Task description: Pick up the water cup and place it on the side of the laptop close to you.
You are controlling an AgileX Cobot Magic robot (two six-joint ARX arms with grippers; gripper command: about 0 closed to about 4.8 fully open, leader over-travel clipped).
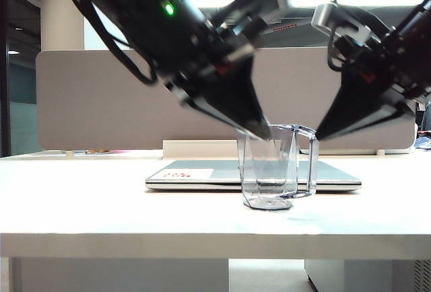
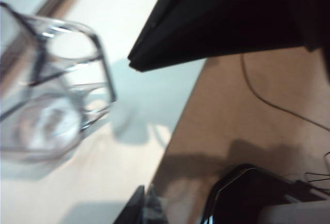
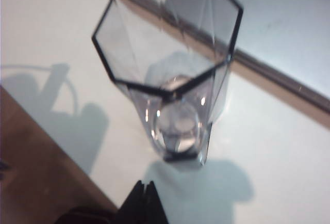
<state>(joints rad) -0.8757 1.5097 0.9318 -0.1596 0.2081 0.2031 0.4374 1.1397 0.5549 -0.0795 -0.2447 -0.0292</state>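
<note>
The clear water cup (image 1: 269, 171) stands upright on the white table, just in front of the closed silver laptop (image 1: 195, 174), on the camera's side of it. My left gripper (image 1: 261, 130) is shut and blurred, its tip at the height of the cup's rim. In the left wrist view the cup (image 2: 56, 105) lies apart from the shut left gripper (image 2: 145, 199). My right gripper (image 1: 320, 134) is shut, its tip beside the handle's top. The right wrist view shows the cup (image 3: 170, 64) and laptop (image 3: 278, 22) beyond the shut right gripper (image 3: 145, 189), which holds nothing.
A grey partition panel (image 1: 101, 97) runs behind the table. The table's front edge (image 1: 202, 238) is close to the cup. Brown floor (image 2: 247, 110) shows past that edge in the left wrist view and again, as brown floor (image 3: 31, 157), in the right wrist view.
</note>
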